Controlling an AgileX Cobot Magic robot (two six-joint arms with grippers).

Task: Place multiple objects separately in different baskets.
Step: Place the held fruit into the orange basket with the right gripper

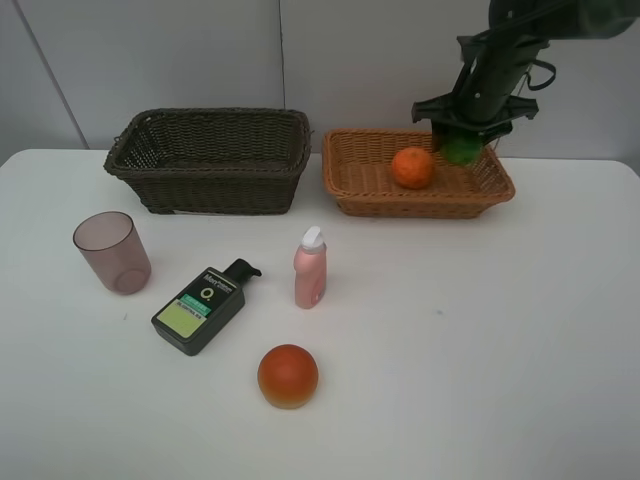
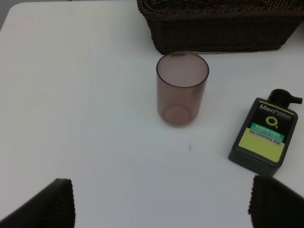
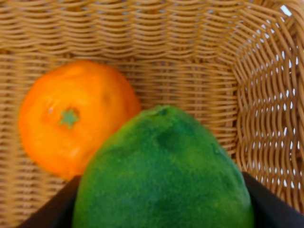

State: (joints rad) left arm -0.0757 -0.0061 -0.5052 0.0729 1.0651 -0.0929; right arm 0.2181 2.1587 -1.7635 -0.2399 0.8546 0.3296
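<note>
Right gripper [image 1: 464,140] pinching the green fruit [image 3: 164,171], I am holding it over the tan basket's [image 1: 420,208] right end, release due next.

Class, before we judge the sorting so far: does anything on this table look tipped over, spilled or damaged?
Only the dark green pump bottle lies flat on its back on the table, while the pink bottle and mauve cup stand upright. Nothing looks spilled or broken.

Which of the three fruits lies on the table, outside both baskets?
The red-orange round fruit in front. The orange lies in the light tan basket, and the green fruit is held in the jaws of the right gripper above it.
</note>
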